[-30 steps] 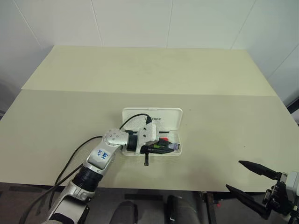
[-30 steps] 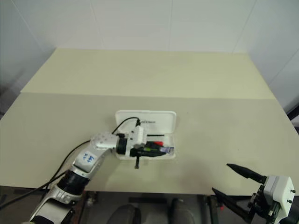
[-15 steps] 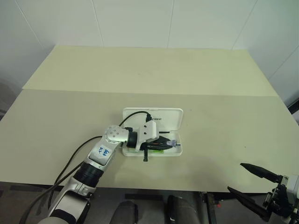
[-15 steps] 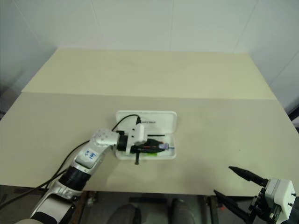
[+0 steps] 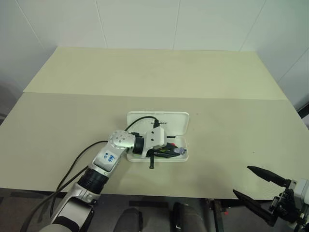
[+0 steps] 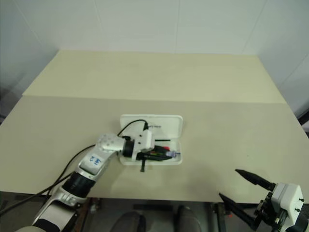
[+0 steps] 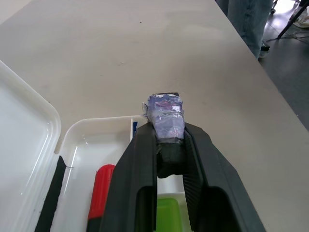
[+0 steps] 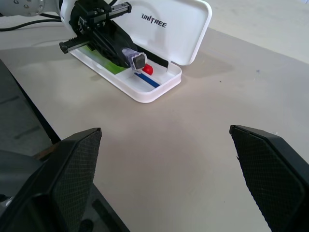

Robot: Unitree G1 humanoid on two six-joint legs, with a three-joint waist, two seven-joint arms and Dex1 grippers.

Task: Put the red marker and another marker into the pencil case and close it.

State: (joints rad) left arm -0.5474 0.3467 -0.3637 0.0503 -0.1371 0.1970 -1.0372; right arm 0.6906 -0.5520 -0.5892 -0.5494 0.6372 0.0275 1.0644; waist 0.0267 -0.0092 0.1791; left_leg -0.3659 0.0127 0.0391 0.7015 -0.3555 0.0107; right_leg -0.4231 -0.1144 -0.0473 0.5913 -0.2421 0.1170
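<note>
The white pencil case (image 5: pixel 157 119) lies open in the middle of the table, lid tipped back. In its tray lie the red marker (image 7: pixel 100 189) and the lime-green marker (image 7: pixel 169 215), side by side. My left gripper (image 5: pixel 170 151) hovers low over the tray, shut on a stubby purple-grey piece (image 7: pixel 165 116) that sticks out past the fingertips (image 7: pixel 145 140). The right wrist view shows the same piece (image 8: pixel 135 58) above the red marker (image 8: pixel 147 70). My right gripper (image 5: pixel 242 180) hangs open off the table's near right edge, far from the case.
The table's front edge (image 5: pixel 193 195) runs just before my right gripper. A seam (image 5: pixel 217 98) crosses the table behind the case. A person's legs (image 7: pixel 247 21) stand beyond the table's side in the left wrist view. My left arm's black cable (image 5: pixel 77 162) trails over the near left.
</note>
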